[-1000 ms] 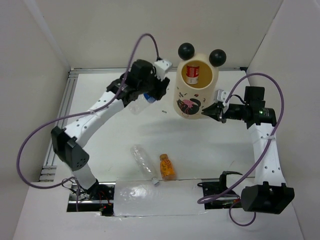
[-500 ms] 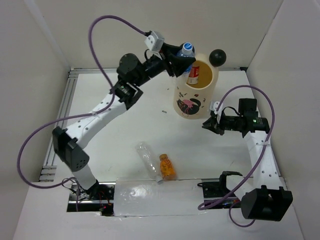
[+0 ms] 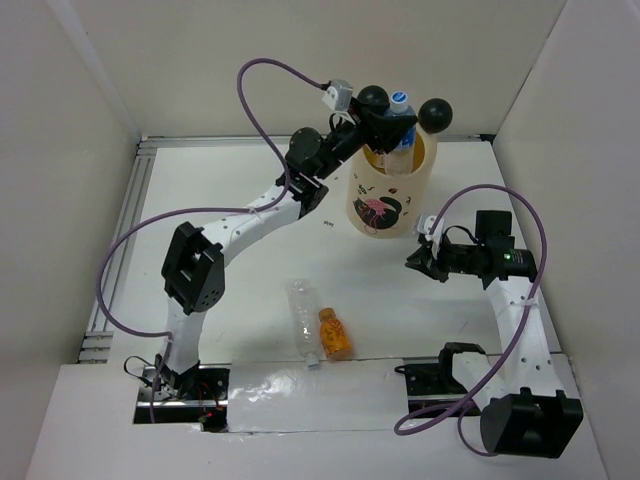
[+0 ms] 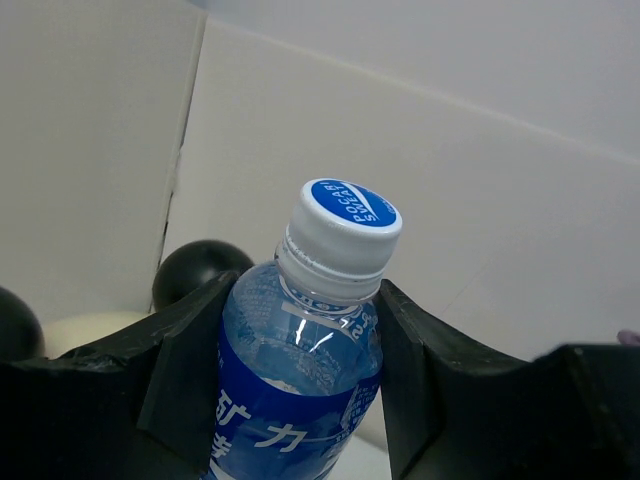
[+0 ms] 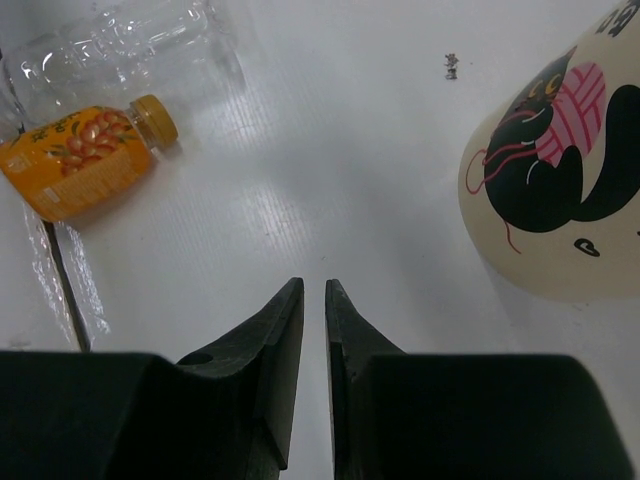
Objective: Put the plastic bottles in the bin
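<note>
Half a second ago the left arm (image 3: 250,215) held the clear plastic bottle with the blue label and blue-and-white cap (image 3: 401,122) at the near-left rim of the tall cream cylinder bin with the pink print (image 3: 380,205). Now the arm has reached further, and the bottle hangs over the bin's mouth, between the two black ball ears (image 3: 374,97). The left jaws stand half open, clamped on the bottle's shoulders just below the cap. The bottle's long axis is close to upright and slightly tilted, cap on top, lower end down at the yellow opening. The right jaws, barely open with only a thin slit between them, hold nothing; they have drawn back from the bin's side since a second ago and now point left and down at the open bench in front of it, apart from it. The bin stands near the bench's (image 3: 240,290) far edge, with the back wall just behind. Open bench lies between it and the stubby orange bottle (image 3: 334,334) and the clear unlabelled bottle (image 3: 303,318), which lie side by side near the front edge, long axes running near to far.
</note>
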You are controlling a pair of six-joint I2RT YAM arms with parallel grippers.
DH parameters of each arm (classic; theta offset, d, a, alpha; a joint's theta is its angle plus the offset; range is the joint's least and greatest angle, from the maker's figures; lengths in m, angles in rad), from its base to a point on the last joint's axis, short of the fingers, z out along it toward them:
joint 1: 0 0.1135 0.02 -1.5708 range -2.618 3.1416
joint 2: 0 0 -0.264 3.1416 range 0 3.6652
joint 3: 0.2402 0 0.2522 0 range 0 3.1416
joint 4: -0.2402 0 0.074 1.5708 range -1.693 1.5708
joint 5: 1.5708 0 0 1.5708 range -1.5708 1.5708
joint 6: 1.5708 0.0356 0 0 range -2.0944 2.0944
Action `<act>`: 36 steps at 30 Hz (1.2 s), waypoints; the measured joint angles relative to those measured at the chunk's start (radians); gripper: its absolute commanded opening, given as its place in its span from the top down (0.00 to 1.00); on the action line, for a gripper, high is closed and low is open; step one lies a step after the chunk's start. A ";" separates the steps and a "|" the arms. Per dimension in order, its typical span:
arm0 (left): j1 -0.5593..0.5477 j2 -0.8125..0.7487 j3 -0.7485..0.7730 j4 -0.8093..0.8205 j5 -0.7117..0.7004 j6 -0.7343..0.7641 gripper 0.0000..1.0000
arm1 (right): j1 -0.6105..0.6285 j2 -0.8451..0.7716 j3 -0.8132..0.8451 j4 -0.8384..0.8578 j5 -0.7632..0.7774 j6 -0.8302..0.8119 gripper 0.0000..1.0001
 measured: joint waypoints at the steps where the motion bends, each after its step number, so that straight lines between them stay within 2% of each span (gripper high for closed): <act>1: -0.002 0.006 0.008 0.014 -0.008 -0.014 1.00 | -0.003 -0.003 -0.003 0.001 0.001 0.000 0.78; 6: -0.008 0.073 0.082 0.072 -0.071 -0.036 1.00 | -0.005 -0.009 -0.014 0.000 0.005 0.002 0.78; 9: -0.015 0.121 0.119 0.065 -0.122 -0.011 0.97 | -0.005 -0.009 -0.014 0.000 0.006 0.004 0.72; 10: -0.020 0.132 0.122 0.060 -0.137 -0.002 0.93 | -0.005 -0.009 -0.014 0.000 0.006 0.005 0.70; 11: -0.026 0.142 0.122 0.054 -0.153 0.013 0.82 | -0.005 -0.009 -0.014 -0.001 0.008 0.004 0.68; 13: -0.039 0.154 0.113 0.043 -0.179 0.035 0.76 | -0.006 -0.009 -0.014 -0.002 0.011 0.004 0.58; 14: -0.043 0.155 0.107 0.036 -0.189 0.043 0.68 | -0.009 -0.009 -0.014 -0.002 0.011 0.003 0.50; 15: -0.047 0.156 0.101 0.029 -0.194 0.049 0.44 | -0.011 -0.009 -0.014 -0.002 0.012 0.002 0.42; 16: -0.050 0.156 0.099 0.021 -0.195 0.061 0.00 | -0.013 -0.009 -0.014 -0.003 0.013 -0.002 0.35; 17: -0.053 0.156 0.099 0.013 -0.192 0.076 0.00 | -0.014 -0.009 -0.014 -0.004 0.013 -0.006 0.28; 20: -0.056 0.156 0.098 0.004 -0.174 0.073 0.00 | -0.015 -0.009 -0.014 -0.010 0.013 -0.023 0.21; 21: -0.058 0.153 0.090 0.005 -0.169 0.073 0.00 | -0.015 -0.008 -0.014 -0.010 0.013 -0.025 0.12; 25: -0.059 0.129 0.063 -0.015 -0.163 0.094 0.00 | -0.016 -0.007 -0.014 -0.016 0.010 -0.049 0.00; 30: -0.059 0.021 -0.016 -0.058 -0.183 0.160 0.00 | -0.016 0.005 -0.014 -0.020 -0.004 -0.077 0.00; 32: -0.056 -0.138 -0.142 -0.078 -0.193 0.193 0.00 | -0.016 0.011 -0.014 -0.021 -0.020 -0.091 0.00; 35: -0.048 -0.381 -0.319 -0.155 -0.225 0.225 0.00 | 0.011 0.025 -0.014 -0.023 -0.044 -0.134 0.30; 36: -0.046 -0.464 -0.366 -0.203 -0.240 0.225 0.00 | 0.034 0.034 -0.016 -0.024 -0.050 -0.146 0.43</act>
